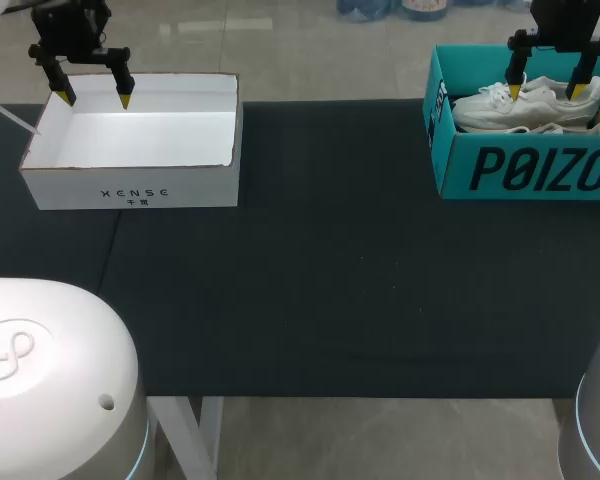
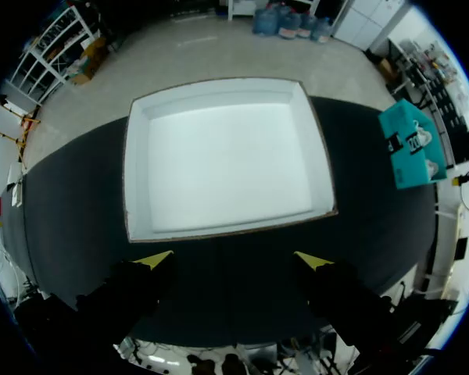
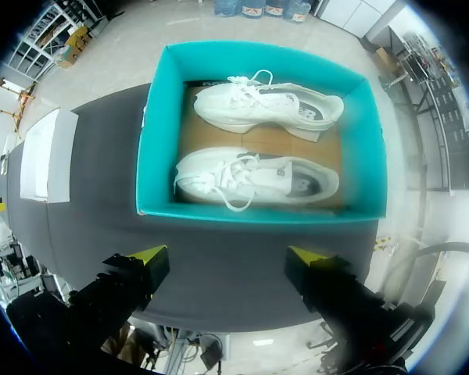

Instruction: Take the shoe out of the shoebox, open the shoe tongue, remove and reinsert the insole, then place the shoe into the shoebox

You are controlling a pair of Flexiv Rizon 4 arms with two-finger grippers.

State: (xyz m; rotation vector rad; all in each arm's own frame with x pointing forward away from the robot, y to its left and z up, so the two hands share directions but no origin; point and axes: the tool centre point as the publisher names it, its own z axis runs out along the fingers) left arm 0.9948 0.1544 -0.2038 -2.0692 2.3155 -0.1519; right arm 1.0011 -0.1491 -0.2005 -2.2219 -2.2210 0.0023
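Head view showed the pair of white shoes (image 1: 490,105) lying inside the teal shoebox (image 1: 520,165) at the worktop's (image 1: 330,280) far right, the right end effector (image 1: 546,92) open above them; the left end effector (image 1: 96,99) hung open over a white box (image 1: 130,185).

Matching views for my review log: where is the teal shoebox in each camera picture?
Head view: teal shoebox at far right, below the right gripper.
Left wrist view: teal shoebox small, off to one side of the white box.
Right wrist view: teal shoebox just ahead of the right gripper.
Shared landmark: white box, in all three views.
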